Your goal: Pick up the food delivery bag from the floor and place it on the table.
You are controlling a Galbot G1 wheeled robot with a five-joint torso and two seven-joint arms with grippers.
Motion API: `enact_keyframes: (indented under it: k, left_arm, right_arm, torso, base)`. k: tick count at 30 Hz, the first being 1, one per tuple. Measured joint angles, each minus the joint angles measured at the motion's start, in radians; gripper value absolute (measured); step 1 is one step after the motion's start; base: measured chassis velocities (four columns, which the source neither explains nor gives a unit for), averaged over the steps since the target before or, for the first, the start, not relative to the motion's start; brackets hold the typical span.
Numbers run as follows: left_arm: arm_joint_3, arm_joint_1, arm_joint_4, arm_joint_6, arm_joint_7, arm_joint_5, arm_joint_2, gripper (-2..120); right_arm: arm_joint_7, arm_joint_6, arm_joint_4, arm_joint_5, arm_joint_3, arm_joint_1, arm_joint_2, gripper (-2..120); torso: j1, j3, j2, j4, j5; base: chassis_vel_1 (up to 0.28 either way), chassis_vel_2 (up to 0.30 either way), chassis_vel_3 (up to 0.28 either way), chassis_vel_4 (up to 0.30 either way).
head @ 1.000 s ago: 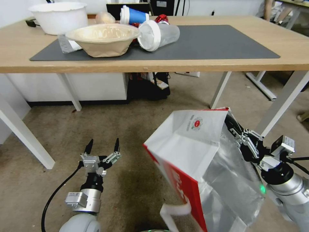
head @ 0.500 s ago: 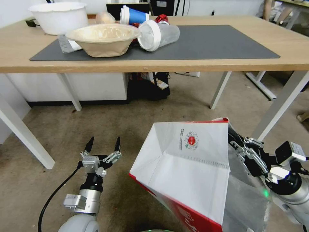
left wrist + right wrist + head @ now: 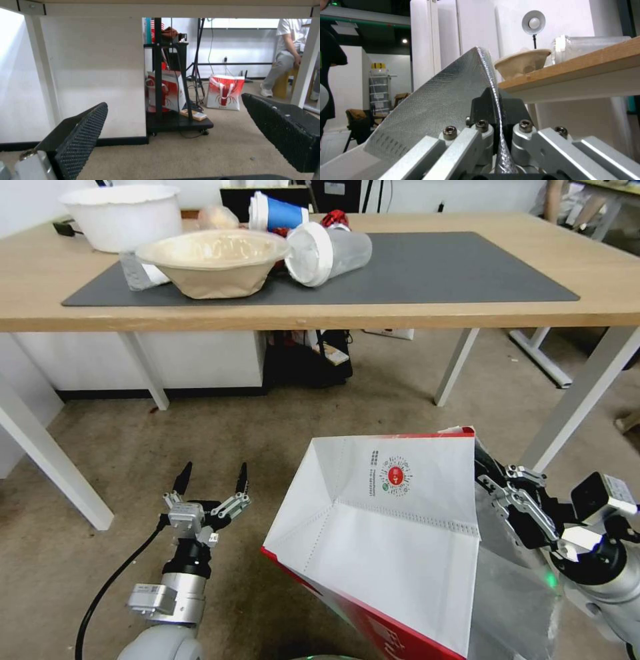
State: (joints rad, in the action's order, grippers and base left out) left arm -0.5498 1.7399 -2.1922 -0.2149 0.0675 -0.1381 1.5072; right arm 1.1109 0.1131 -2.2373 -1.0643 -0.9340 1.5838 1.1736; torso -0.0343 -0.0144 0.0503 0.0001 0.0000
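Down low in front of the table [image 3: 333, 317], the right gripper [image 3: 490, 477] holds the food delivery bag [image 3: 393, 540] up off the floor [image 3: 267, 447]. Its jaws are pressed together on the top edge of the bag, and the right wrist view shows the shiny foil wall [image 3: 446, 100] pinched between them. The bag hangs tipped over, with a creased white side facing the head camera and one red side [image 3: 373, 627] turned downward. The open mouth points toward the right arm.

The table top is higher than the bag and farther away from the robot. So the bag has to go up and forward to land there. The dark grey mat [image 3: 433, 267] has bare room on its right half. The left half is crowded with a brown paper bowl [image 3: 213, 260], a white bowl [image 3: 123, 213] and a clear cup [image 3: 330, 250] lying on its side.

The left gripper [image 3: 212, 480] waits low over the carpet, beside the bag but not touching it. Its jaws are wide apart and hold nothing. The right arm is the one doing the carrying.
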Motion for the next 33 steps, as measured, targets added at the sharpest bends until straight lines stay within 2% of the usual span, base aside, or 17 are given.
enact_keyframes:
  k: [16,33]
  left_arm:
    - [-0.01,0.01,-0.024,0.025,0.022,0.01,0.001,100]
    - [-0.011,0.031,-0.072,0.072,0.001,0.043,-0.003,100]
  right_arm:
    - [0.052,0.007,0.014,0.011,-0.007,-0.004,0.006,0]
    - [0.045,0.009,-0.014,0.008,-0.003,0.008,0.01,0]
  torso:
    - [-0.007,-0.069,0.075,0.0,0.0]
    - [-0.019,-0.123,0.141,-0.0002,0.0]
  base:
    - [0.0,0.0,0.0,0.0]
    - [0.0,0.0,0.0,0.0]
